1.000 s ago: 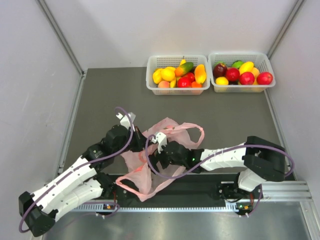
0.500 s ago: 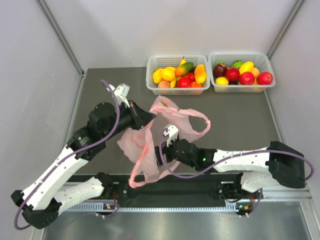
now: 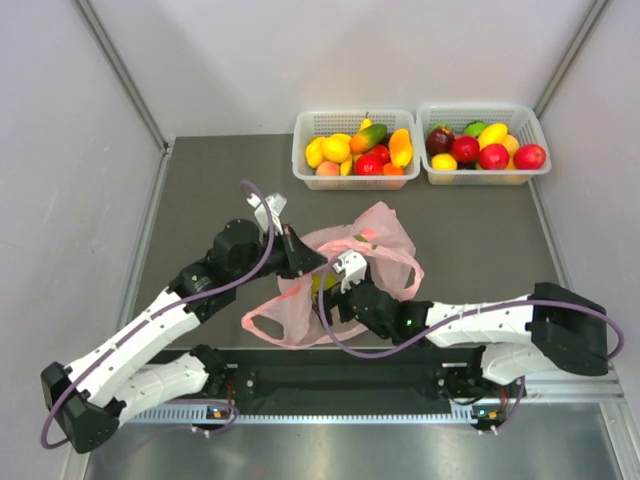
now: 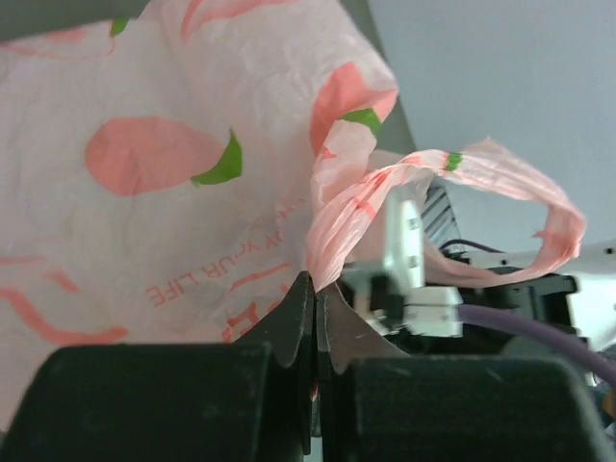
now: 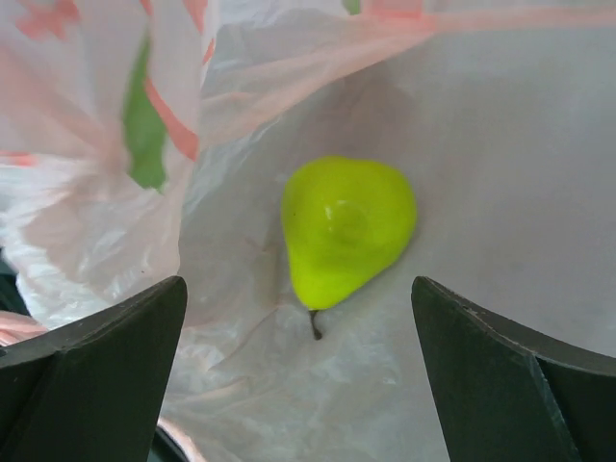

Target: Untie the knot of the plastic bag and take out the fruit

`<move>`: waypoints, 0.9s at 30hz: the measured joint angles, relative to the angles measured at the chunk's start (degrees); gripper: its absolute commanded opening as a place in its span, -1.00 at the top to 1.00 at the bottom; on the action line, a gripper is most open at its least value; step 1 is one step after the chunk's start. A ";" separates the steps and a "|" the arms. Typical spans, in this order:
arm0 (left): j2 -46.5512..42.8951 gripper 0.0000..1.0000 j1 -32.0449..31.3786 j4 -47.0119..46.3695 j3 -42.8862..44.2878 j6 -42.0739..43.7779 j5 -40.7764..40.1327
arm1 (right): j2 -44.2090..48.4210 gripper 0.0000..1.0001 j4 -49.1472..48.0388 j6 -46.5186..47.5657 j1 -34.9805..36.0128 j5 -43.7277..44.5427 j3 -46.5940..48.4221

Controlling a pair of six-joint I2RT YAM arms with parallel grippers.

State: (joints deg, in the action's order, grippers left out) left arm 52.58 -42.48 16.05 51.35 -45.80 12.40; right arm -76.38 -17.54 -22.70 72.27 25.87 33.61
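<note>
The pink plastic bag [image 3: 385, 235] lies crumpled at mid-table, and its printed film fills the left wrist view [image 4: 173, 192]. My left gripper [image 3: 316, 264] is shut on a fold of the bag's film [image 4: 322, 260] at its near left edge. A loose handle loop [image 4: 520, 188] hangs open beside it. No tied knot shows. My right gripper [image 5: 303, 361] is open inside the bag's mouth. A yellow-green pear [image 5: 348, 229] lies on the film just ahead of its two fingers, untouched. The pear shows faintly from above [image 3: 321, 284].
Two white baskets stand at the back, the left one [image 3: 301, 168] and the right one [image 3: 424, 172], both full of mixed fruit. A second handle loop [image 3: 262, 325] trails toward the near edge. Grey walls close both sides.
My left gripper has risen with the bag's film, then come partway down and to the right. My right gripper has pushed into the bag's mouth.
</note>
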 measured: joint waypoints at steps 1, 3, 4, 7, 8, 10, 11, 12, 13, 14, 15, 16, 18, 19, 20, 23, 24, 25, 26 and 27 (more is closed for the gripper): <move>-0.33 1.00 0.00 0.04 -1.86 -0.39 0.00 | -0.35 -0.99 -0.13 -0.07 0.00 0.83 0.00; -0.94 1.00 0.00 0.28 -4.61 -0.87 -0.04 | -1.75 -1.00 -0.15 -0.22 0.00 2.10 0.04; -1.25 1.00 0.00 0.26 -5.53 -1.05 -0.09 | -2.73 -0.99 -0.15 -0.44 0.00 2.69 0.17; -2.47 1.00 0.00 0.24 -7.26 -1.05 -0.57 | -6.51 -1.00 -0.07 -0.98 0.00 3.87 0.61; -2.78 1.00 0.00 0.24 -7.48 -1.07 -0.83 | -7.80 -0.99 -0.04 -1.18 0.00 4.15 0.92; -3.50 1.00 0.00 0.20 -7.96 -1.07 -1.33 | -10.14 -1.00 -0.46 -1.53 -0.02 4.57 1.46; -3.76 1.00 0.02 0.15 -8.15 -1.07 -1.53 | -11.08 -0.99 -0.79 -1.66 -0.04 4.70 1.60; -3.98 1.00 0.02 0.04 -8.37 -1.07 -1.55 | -11.89 -0.99 -1.22 -1.86 -0.07 4.79 1.77; -4.13 1.00 0.00 -0.20 -8.74 -1.09 -1.66 | -12.61 -0.99 -2.19 -1.97 -0.09 4.76 1.77; -4.20 1.00 0.02 -0.33 -9.05 -1.16 -1.77 | -13.29 -0.99 -3.08 -2.05 -0.15 4.76 1.77; -4.22 1.00 0.02 -0.42 -9.35 -1.25 -1.81 | -13.94 -0.99 -4.15 -2.10 -0.22 4.76 1.77; -4.22 1.00 0.02 -0.57 -9.68 -1.33 -1.84 | -14.53 -1.00 -4.98 -2.19 -0.37 4.74 1.79; -4.22 1.00 0.02 -0.90 -10.34 -1.57 -1.84 | -16.00 -0.99 -7.19 -2.36 -0.63 4.61 1.81; -4.22 1.00 0.02 -1.07 -10.71 -1.79 -1.79 | -16.72 -0.99 -8.17 -2.36 -0.83 4.37 1.84; -4.22 1.00 0.02 -1.29 -11.08 -2.03 -1.75 | -17.31 -1.00 -9.07 -2.34 -0.83 4.20 1.86; -4.20 1.00 0.02 -1.92 -12.15 -2.49 -1.60 | -19.08 -0.99 -11.74 -2.25 -0.94 3.74 2.45; -4.31 1.00 0.04 -2.43 -12.55 -2.69 -1.51 | -19.78 -0.99 -12.85 -2.16 -1.11 3.69 2.56; -4.31 1.00 0.02 -2.75 -12.74 -2.78 -1.51 | -20.20 -0.99 -13.57 -1.99 -1.22 3.72 2.58; -4.31 1.00 0.04 -3.02 -12.96 -2.91 -1.51 | -20.65 -0.99 -14.47 -1.92 -1.29 3.76 2.58; -4.31 1.00 0.09 -3.10 -13.03 -3.04 -1.49 | -21.18 -0.99 -15.56 -1.75 -1.33 3.87 2.56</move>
State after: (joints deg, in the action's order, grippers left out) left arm 48.27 -42.39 12.95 38.33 -48.84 10.92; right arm -97.56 -33.10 -24.45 70.94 29.74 36.16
